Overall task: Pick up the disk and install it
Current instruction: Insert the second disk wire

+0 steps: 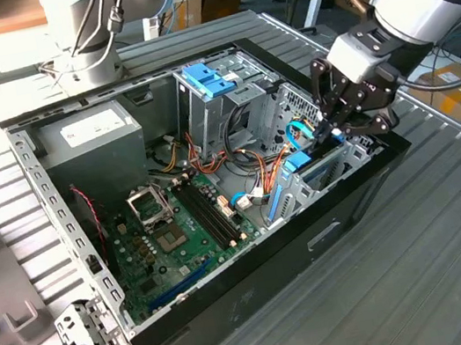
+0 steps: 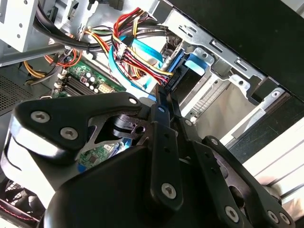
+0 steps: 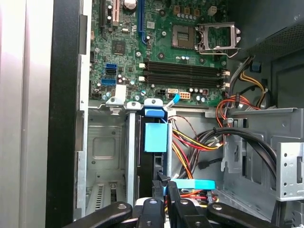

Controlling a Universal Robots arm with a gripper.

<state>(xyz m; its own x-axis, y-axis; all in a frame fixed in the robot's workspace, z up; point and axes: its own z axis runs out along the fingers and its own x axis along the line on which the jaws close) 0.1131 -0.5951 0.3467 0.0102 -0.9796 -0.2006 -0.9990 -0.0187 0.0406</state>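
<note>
The tool (image 1: 336,127) sits right of centre in the exterior view, inside the open computer case (image 1: 234,292) at its drive bay. Its fingers (image 3: 160,186) stand almost closed, a thin blue strip clamped between them. The disk (image 3: 156,137) stands on edge in the bay, at centre of the first wrist view, just beyond the fingertips.

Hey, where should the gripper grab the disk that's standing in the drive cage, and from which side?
Take the disk by its exposed narrow edge with the blue rail, coming in through the open side of the computer case, where the gripper is. It stands on edge in the metal drive cage, whose walls cover its broad faces.
</note>
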